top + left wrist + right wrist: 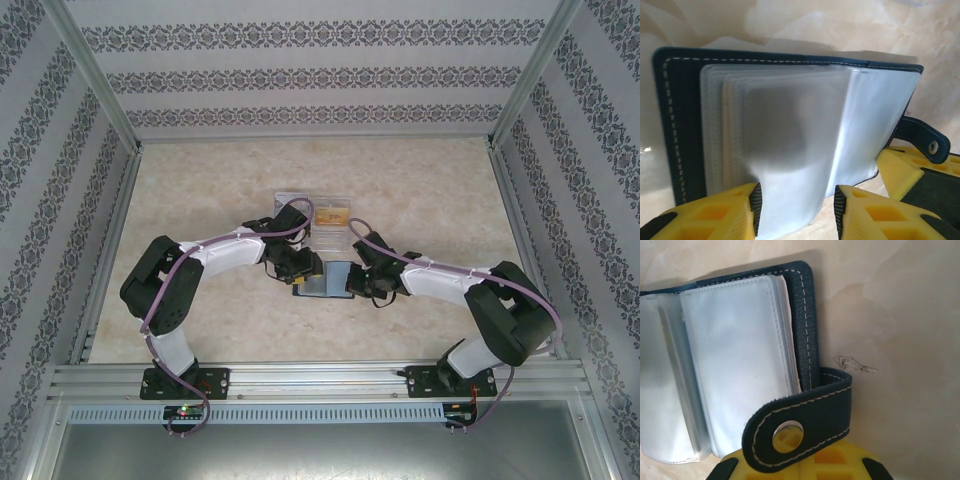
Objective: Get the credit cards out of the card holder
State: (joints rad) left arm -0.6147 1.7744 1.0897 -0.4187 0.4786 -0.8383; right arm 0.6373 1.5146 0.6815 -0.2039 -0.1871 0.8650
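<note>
Beige marbled table [200,190], patterned walls [320,80]. Left gripper [797,200] spread astride card holder [675,125] sleeve [790,130]; right gripper [800,466] closed, possibly pinching tab [805,420].

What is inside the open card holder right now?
Frosted plastic sleeves fan out inside the card holder. Their cloudy layers hide whether any cards sit in them.

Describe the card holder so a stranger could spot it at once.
On the marble-look table, look at the middle, where the left gripper and right gripper meet. The card holder lies open there: dark navy with white stitching, clear sleeves and a snap tab, unlike the clear box beyond it.
</note>
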